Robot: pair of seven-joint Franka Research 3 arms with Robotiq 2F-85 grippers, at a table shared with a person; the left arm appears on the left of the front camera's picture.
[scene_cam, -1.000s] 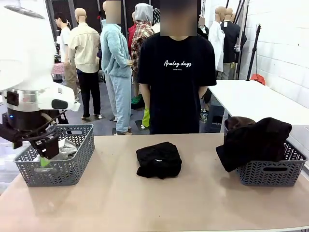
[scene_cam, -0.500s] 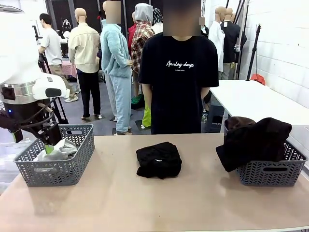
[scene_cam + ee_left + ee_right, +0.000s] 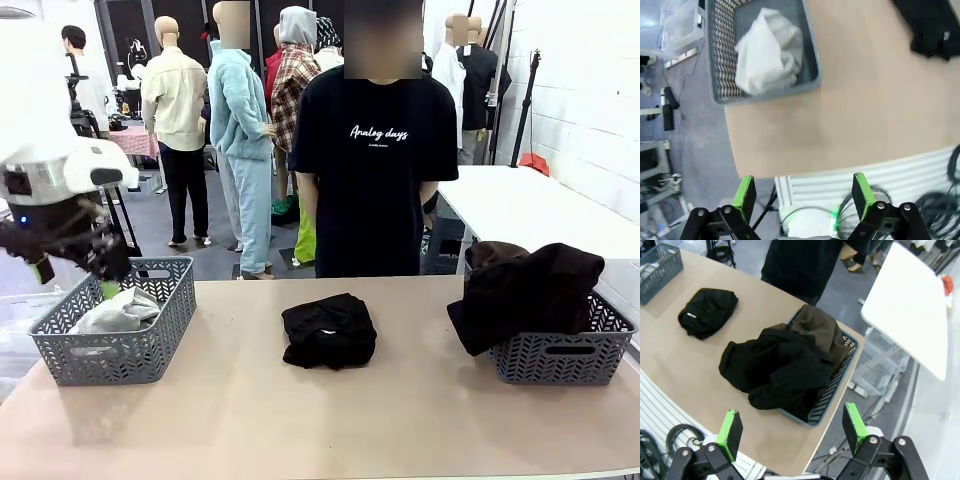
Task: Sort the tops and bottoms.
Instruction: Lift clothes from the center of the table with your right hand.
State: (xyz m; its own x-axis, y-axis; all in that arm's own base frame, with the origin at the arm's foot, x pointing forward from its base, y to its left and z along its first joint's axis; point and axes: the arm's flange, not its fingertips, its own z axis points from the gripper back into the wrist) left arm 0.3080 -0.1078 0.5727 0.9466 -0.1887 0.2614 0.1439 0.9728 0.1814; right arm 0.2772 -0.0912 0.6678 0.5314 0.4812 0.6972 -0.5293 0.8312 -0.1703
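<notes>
A light grey top [image 3: 115,312] lies crumpled in the grey basket [image 3: 160,345] at the table's left end. My left gripper [image 3: 75,278] hangs open high up on the near side of that basket, holding nothing. From the left wrist, the open gripper [image 3: 804,195] sits high over the table edge, with the grey top [image 3: 767,52] far below. A folded black bottom [image 3: 329,330] rests mid-table. Black bottoms [image 3: 530,290] and dark brown trousers [image 3: 495,252] pile over the right basket [image 3: 560,355]. My right gripper [image 3: 792,432] is open, high above that pile [image 3: 775,370].
A person in a black T-shirt [image 3: 372,170] stands at the far side, behind the folded garment. A white table [image 3: 530,205] stands at the back right. Bare tabletop [image 3: 230,420] stretches between the baskets and along the near edge.
My left gripper has shifted a little at about the same height, with the grey top still lying in the left basket. The other garments have not moved.
</notes>
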